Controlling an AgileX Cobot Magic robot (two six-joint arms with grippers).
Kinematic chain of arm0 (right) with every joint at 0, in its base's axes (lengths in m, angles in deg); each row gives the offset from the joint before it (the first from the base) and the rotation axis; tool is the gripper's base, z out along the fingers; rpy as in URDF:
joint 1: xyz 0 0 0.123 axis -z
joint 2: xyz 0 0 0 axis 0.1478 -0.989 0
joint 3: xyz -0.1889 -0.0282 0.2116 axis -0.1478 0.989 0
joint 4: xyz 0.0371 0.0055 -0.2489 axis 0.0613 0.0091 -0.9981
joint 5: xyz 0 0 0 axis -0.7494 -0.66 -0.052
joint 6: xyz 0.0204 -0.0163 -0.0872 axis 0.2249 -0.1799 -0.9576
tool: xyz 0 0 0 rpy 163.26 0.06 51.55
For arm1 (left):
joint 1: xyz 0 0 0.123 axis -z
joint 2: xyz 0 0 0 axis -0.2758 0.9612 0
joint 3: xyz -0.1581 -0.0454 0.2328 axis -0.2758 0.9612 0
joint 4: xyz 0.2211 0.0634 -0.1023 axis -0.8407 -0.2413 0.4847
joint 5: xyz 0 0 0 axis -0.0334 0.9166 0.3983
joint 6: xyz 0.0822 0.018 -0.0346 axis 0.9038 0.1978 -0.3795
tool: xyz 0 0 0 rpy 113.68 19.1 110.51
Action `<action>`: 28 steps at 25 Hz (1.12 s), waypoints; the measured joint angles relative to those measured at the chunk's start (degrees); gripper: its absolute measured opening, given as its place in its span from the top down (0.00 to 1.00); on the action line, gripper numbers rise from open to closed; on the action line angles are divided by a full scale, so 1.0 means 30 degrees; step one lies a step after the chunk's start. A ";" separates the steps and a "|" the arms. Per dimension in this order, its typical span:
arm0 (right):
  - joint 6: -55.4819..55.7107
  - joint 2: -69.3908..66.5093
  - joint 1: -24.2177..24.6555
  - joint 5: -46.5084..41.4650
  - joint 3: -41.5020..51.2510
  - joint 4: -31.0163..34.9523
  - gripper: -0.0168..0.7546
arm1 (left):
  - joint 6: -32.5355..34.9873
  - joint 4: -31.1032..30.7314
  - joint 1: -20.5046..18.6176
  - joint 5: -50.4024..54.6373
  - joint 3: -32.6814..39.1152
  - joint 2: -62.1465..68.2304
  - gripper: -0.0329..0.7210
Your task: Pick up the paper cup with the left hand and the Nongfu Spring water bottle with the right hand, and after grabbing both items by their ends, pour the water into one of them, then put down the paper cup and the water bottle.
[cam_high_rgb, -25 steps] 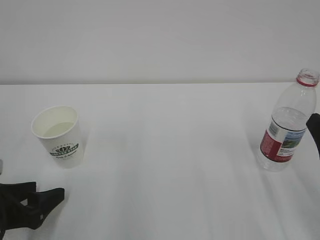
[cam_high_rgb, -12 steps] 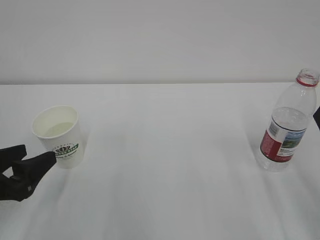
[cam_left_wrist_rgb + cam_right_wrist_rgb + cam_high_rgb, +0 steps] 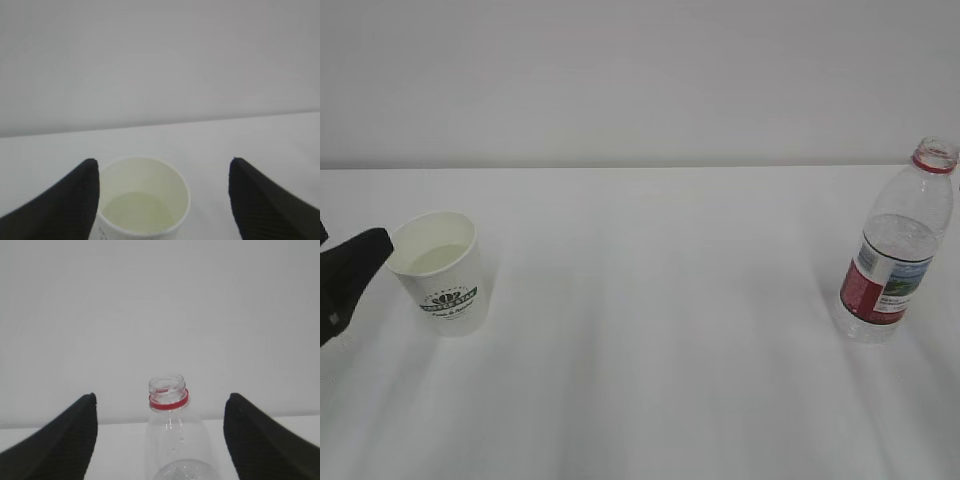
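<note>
The paper cup (image 3: 438,270) is standing upright near the left end of the white bench (image 3: 650,330), mouth up, with a shallow pool of what looks like water (image 3: 139,212) lying in its bottom. The left hand (image 3: 162,200) is rising just to the left of it with its end effector released: in the wrist view the two black fingers are spread wide, the left one close against the cup wall and the right one well clear, so the cup is lying off-centre between them and nothing is being held. That spread is probably being kept so the jaws can pass around the cup's body before closing. In the exterior view only one black tip is showing at the left edge, just beside the rim. The Nongfu Spring water bottle (image 3: 895,250) is standing upright near the right end, uncapped, partly filled, well apart from the cup. The right hand (image 3: 160,440) is framing it likewise, its end effector released and its fingers wide on either side of the red-ringed neck without touching; it is not showing in the exterior view. Neither item is being lifted. The bench is running bare and white to a plain pale wall (image 3: 640,80) behind.
</note>
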State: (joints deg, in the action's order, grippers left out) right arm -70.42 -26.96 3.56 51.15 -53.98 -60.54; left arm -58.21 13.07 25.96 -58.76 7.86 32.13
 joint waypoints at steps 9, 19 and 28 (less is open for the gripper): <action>0.0129 0.2793 0.0000 -0.0866 -0.0866 0.0615 0.21 | 0.0000 0.0599 0.0000 0.0036 -0.1394 -0.1414 0.17; 0.0138 0.5399 0.0000 -0.5193 -0.3266 0.0675 0.21 | -0.0689 0.0599 0.0000 0.0036 -0.2528 -0.1703 0.17; -0.0173 0.7808 0.0000 -0.8553 -0.4815 0.0692 0.21 | -0.0722 0.1311 0.0000 0.0036 -0.2523 -0.3519 0.17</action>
State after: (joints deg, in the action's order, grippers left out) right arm -70.94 -3.54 3.56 25.49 -68.42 -58.46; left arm -60.37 17.00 25.96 -58.65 0.29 21.58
